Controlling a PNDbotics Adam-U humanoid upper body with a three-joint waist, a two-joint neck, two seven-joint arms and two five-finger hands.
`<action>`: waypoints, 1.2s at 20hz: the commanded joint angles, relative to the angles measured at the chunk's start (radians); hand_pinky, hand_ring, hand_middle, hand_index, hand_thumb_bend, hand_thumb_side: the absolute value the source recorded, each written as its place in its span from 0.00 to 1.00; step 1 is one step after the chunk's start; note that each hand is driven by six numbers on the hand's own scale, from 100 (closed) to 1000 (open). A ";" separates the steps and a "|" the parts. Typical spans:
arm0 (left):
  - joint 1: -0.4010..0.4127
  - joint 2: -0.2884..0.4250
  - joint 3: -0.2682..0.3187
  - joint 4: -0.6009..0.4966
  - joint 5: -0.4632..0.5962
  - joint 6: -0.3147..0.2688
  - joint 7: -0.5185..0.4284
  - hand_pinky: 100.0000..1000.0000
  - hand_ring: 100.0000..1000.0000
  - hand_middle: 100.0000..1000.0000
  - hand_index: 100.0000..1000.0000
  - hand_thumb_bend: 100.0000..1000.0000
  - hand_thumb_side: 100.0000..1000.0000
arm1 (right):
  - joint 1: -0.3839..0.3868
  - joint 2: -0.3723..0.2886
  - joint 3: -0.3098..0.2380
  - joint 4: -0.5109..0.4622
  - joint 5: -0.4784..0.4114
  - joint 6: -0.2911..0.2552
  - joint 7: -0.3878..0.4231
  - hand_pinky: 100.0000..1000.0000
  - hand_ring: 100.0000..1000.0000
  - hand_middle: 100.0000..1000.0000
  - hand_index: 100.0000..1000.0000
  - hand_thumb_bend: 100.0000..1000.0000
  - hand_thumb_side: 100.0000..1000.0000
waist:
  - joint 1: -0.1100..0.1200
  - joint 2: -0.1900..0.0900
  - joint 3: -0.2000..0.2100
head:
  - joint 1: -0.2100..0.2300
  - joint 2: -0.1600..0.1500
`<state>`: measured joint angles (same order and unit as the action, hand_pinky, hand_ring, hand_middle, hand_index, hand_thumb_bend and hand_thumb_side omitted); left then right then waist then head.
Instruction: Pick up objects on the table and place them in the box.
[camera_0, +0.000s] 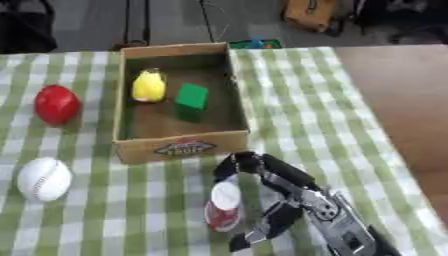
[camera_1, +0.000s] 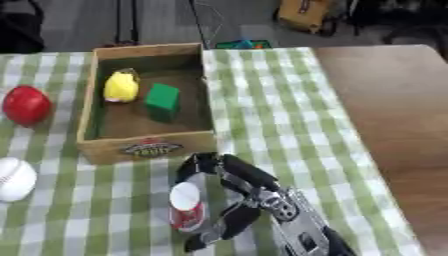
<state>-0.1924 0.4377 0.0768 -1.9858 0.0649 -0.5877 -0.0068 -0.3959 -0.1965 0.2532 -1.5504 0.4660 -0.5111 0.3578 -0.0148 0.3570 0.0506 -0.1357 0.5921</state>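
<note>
Green-and-white checked cloth covers the worktop (camera_0: 306, 100). Near its front edge, the right hand (camera_0: 289, 192) curls round a small red can with a white lid (camera_0: 225, 205), just before the brown cardboard box (camera_0: 179, 147). Best lift it straight, clearing the near wall. Its label is unreadable; the left hand is unseen.

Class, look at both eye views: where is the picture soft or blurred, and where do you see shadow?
Left eye view: soft throughout, so the label on the cardboard box is blurry; shadow darkens the box floor beside the green block. Right eye view: equally soft; the right hand around the red-and-white can has smeared edges; the white baseball looks bright, its stitching faint.
</note>
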 joint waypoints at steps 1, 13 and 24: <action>-0.007 0.012 0.000 -0.014 -0.003 0.000 -0.005 0.30 0.61 0.75 0.75 0.00 1.00 | -0.015 0.003 -0.004 0.000 0.012 0.003 0.006 0.70 0.68 0.66 0.68 0.83 0.38 | 0.003 -0.014 0.004 | -0.006 -0.014; -0.003 0.004 0.001 -0.014 -0.011 0.005 -0.010 0.29 0.62 0.75 0.75 0.00 1.00 | -0.021 0.029 -0.018 0.032 0.056 0.028 -0.079 0.68 0.65 0.60 0.63 0.75 0.51 | 0.008 -0.009 0.015 | -0.015 -0.017; -0.001 0.000 0.002 -0.014 -0.018 0.007 -0.016 0.29 0.61 0.75 0.74 0.00 1.00 | -0.012 0.033 -0.015 0.056 0.054 0.069 -0.091 0.67 0.62 0.58 0.60 0.74 0.35 | 0.009 -0.007 0.015 | -0.016 -0.026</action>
<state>-0.1920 0.4288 0.0713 -1.9858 0.0521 -0.5805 -0.0177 -0.4050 -0.1615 0.2406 -1.5034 0.5175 -0.4516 0.2597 -0.0105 0.3629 0.0639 -0.1494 0.5779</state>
